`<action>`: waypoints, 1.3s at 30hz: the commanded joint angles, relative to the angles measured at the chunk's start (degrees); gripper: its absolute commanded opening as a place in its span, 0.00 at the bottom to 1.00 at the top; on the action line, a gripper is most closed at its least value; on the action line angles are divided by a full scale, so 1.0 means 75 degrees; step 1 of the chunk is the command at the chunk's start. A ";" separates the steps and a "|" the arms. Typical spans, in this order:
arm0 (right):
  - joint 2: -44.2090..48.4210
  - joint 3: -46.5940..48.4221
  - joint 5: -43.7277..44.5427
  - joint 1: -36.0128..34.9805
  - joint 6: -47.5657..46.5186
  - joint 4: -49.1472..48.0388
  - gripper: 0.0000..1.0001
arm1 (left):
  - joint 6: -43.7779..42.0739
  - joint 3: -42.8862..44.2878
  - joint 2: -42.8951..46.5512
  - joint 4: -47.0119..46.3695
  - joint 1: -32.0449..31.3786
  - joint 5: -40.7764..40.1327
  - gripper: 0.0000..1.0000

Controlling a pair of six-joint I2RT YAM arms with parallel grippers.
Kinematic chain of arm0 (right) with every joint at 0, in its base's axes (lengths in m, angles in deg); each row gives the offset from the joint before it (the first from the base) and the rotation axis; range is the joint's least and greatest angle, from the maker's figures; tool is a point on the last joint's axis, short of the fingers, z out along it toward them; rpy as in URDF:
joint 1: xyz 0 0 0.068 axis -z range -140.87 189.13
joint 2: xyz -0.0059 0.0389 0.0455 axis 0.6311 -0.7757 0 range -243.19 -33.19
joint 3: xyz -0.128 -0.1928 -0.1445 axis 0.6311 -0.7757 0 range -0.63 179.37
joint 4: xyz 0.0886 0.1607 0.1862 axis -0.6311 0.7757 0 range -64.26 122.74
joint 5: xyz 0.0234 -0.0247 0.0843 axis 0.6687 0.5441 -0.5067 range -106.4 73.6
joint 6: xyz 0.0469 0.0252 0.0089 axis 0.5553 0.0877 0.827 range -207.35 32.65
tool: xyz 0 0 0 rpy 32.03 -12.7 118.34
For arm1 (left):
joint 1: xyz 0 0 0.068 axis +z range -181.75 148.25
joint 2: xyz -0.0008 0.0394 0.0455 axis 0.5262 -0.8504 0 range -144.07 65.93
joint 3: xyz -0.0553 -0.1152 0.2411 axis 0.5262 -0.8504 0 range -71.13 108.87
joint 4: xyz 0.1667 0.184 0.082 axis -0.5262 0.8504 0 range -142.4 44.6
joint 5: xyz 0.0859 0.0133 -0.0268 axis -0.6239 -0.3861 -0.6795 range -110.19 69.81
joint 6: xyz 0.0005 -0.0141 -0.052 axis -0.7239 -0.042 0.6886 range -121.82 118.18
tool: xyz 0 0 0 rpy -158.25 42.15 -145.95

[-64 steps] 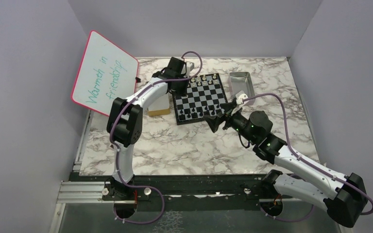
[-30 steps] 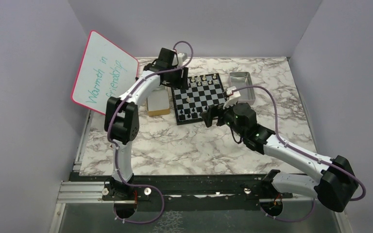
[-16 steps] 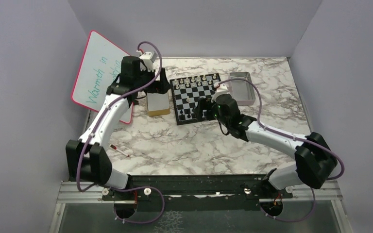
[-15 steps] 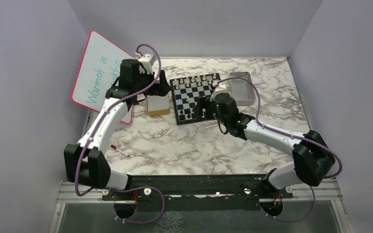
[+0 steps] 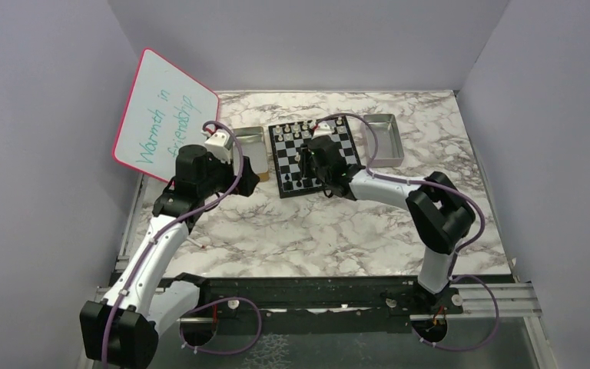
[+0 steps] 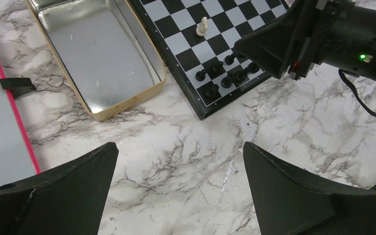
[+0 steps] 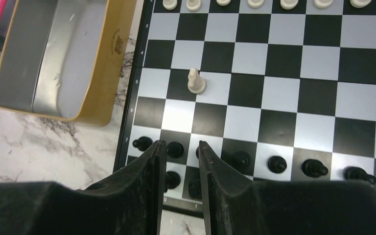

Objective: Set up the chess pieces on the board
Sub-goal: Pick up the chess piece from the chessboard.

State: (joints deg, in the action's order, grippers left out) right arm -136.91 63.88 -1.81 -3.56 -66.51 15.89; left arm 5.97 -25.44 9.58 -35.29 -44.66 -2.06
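The board (image 5: pixel 284 154) lies at the back centre of the marble table. Whitish chess pieces (image 7: pixel 254 3) line its far row, and one pale piece (image 7: pixel 195 82) stands alone a few squares in. Black chess pieces (image 7: pixel 277 164) fill the near rows. My right gripper (image 7: pixel 181 144) hovers over the board's near-left corner with its jaws narrowed to a slim gap. A black pawn (image 7: pixel 175 149) shows in that gap, with no grip visible. My left gripper (image 6: pixel 180 147) hangs wide open over bare marble, near-left of the board, holding nothing.
A gold-rimmed metal tray (image 6: pixel 98 54) sits just left of the board. A second metal tray (image 5: pixel 380 138) sits to its right. A pink-edged whiteboard (image 5: pixel 165 115) leans at the back left. The right arm (image 6: pixel 323 39) crosses the board's near edge.
The left arm drew back from the board's far-left corner to the near left, and its jaws opened wide. The right gripper slid left over the near rows and its jaws narrowed.
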 commanded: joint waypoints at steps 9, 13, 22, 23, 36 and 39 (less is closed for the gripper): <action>-0.1615 0.1648 0.0797 -0.0037 -0.0306 -0.0194 0.37 | -0.0594 0.0011 0.0428 0.0068 -0.0758 -0.0969 0.99; -0.2002 0.1990 0.1091 -0.0037 -0.0452 -0.0043 0.37 | -0.0616 -0.0016 0.0544 0.0098 -0.0798 -0.1002 0.99; -0.2416 0.2221 0.1360 -0.0043 -0.1010 -0.0298 0.34 | -0.0655 -0.0004 0.0601 0.0107 -0.0789 -0.1044 0.99; -0.2413 0.2182 0.1329 -0.0038 -0.1050 -0.0381 0.32 | -0.0654 -0.0009 0.0599 0.0110 -0.0793 -0.1052 0.99; -0.2465 0.2329 0.0841 -0.0038 -0.1350 -0.0500 0.14 | -0.0680 -0.0023 0.0646 0.0145 -0.0787 -0.1087 0.99; -0.2288 0.2278 0.0815 -0.0041 -0.1598 -0.0628 0.05 | -0.0698 -0.0031 0.0644 0.0145 -0.0787 -0.1072 0.99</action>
State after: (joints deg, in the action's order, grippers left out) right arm -154.59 80.01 5.12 -3.56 -76.09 14.18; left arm 1.67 -25.96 13.62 -33.92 -50.27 -9.14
